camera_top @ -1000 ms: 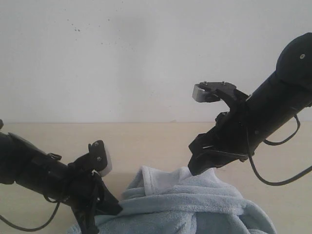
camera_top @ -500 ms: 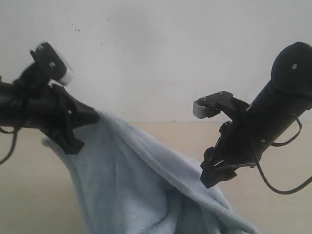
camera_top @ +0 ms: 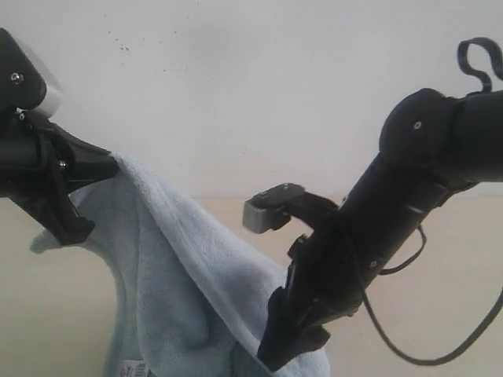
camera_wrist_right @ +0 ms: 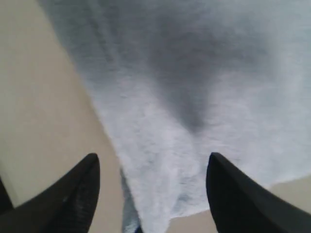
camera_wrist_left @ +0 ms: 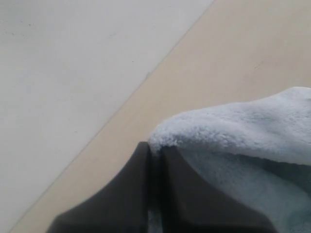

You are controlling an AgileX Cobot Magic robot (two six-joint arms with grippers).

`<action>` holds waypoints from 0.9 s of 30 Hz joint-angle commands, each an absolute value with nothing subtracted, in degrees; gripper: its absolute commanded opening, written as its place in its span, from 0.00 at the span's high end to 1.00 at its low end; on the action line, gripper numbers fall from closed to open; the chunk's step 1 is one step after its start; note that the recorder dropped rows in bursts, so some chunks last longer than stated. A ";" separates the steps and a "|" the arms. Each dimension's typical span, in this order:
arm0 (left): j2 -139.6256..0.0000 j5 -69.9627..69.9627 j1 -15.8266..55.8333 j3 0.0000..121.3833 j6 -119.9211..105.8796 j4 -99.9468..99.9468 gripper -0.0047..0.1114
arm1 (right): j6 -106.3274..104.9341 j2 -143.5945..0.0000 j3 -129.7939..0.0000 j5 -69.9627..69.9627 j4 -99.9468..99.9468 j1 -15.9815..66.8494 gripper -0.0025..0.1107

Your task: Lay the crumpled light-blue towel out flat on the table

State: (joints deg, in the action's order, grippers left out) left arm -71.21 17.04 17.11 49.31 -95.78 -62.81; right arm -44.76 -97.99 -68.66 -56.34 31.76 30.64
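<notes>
- Towel [camera_top: 173, 267] hung raised over the table [camera_top: 47, 314], one edge pinched in my closed left gripper [camera_wrist_left: 155, 151].
- Right gripper [camera_wrist_right: 153, 160] gaped empty astride a lower edge; closing there, then drawing apart, seemed best to me.

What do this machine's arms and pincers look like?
The left arm and right arm are matte black and rounded, with small screws. Thin black cables loop off the right one. Each wrist carries a grey-white box. The left pincer and right pincer have dark wedge-shaped fingers.
</notes>
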 commanded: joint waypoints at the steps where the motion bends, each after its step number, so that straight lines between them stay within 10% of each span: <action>1: -70.74 14.86 17.22 49.07 -95.38 -63.09 0.93 | -37.66 -97.77 -68.53 -57.92 25.91 37.53 0.45; 18: -70.74 14.97 17.22 49.07 -95.37 -63.09 0.93 | -21.26 -98.97 -60.65 -46.39 8.63 44.45 0.46; 24: -70.74 14.97 17.22 49.07 -95.37 -63.09 0.93 | -12.30 -98.97 -57.77 -43.72 1.13 44.45 0.95; 27: -70.74 14.97 17.22 49.07 -95.37 -63.09 0.93 | -6.56 -98.46 -57.77 -44.38 -5.41 44.45 0.97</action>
